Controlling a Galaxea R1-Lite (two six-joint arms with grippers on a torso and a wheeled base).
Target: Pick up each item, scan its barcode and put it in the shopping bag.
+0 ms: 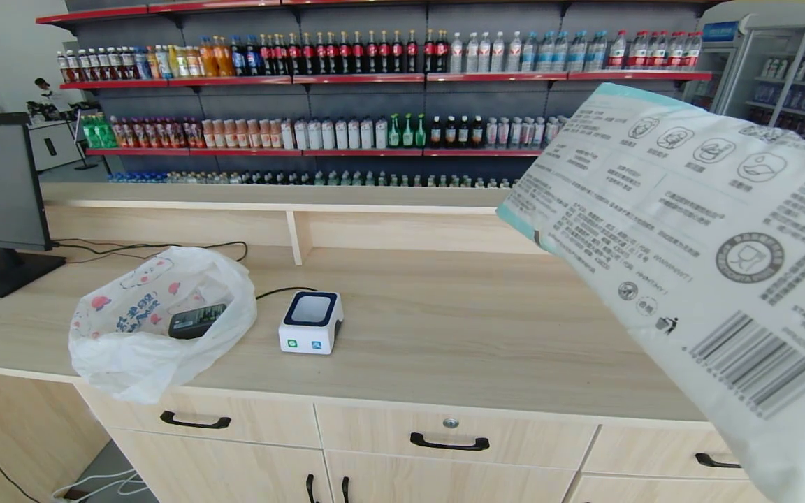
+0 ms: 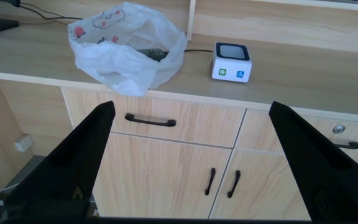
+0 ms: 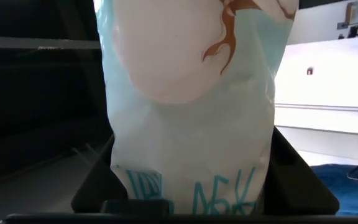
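Head view: soft plastic pack (image 1: 696, 265) is hanging above the counter's (image 1: 444, 335) right side, right pincer (image 3: 197, 180) clamping its mid-body. Likely light, squashy, slippery, so gripping mid-body looks safer. Left pincer (image 2: 191, 107) is sitting apart.

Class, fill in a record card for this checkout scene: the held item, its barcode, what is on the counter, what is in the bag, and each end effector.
Held: white pack, up on the robot's right
Code: barcode faces the head camera
On counter: scanner beside open shopping bag
In bag: dark item
Left: left end effector open, empty, facing cabinet
Right: right end effector shut on the white pack
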